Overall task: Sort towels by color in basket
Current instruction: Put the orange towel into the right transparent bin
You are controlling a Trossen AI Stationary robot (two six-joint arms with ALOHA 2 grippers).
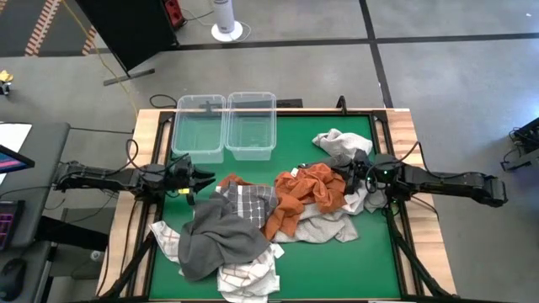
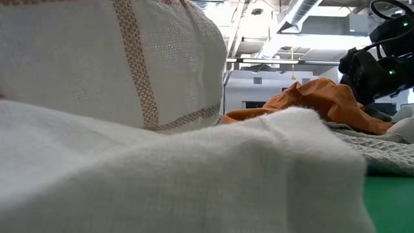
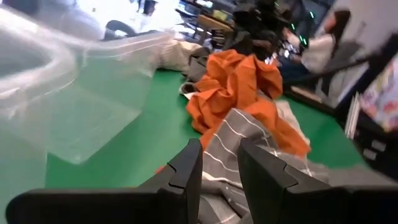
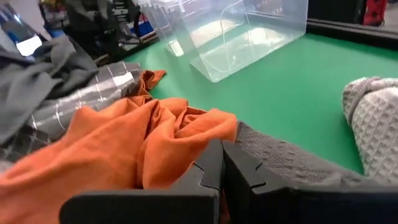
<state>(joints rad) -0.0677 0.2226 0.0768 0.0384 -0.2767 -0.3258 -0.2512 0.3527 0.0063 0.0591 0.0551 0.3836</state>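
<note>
**Towels still heaped, both bins empty**

High view shows a green table (image 1: 354,252) with two clear plastic bins (image 1: 224,126) side by side at about eleven o'clock — nothing lies in either. The towels sprawl across the middle: a rust-orange towel (image 1: 305,195) at centre, a grey towel with white grid (image 1: 246,200) just beside it at nine o'clock, a dark grey towel (image 1: 215,240) at seven o'clock, a white red-checked towel (image 1: 248,282) at six, and a light grey towel (image 1: 338,143) at one o'clock.

The left gripper (image 3: 219,165) is raised at the pile's nine o'clock edge, fingers partly apart with a fold of the grid towel between them; whether it is pinched, I cannot tell. The right gripper (image 4: 222,163) is at three o'clock, fingers closed at the orange towel's edge — apparently empty.

Sorting looks barely begun. Next, one towel must be gripped firmly and lifted free toward a bin.

The low view is largely blocked by white cloth.
</note>
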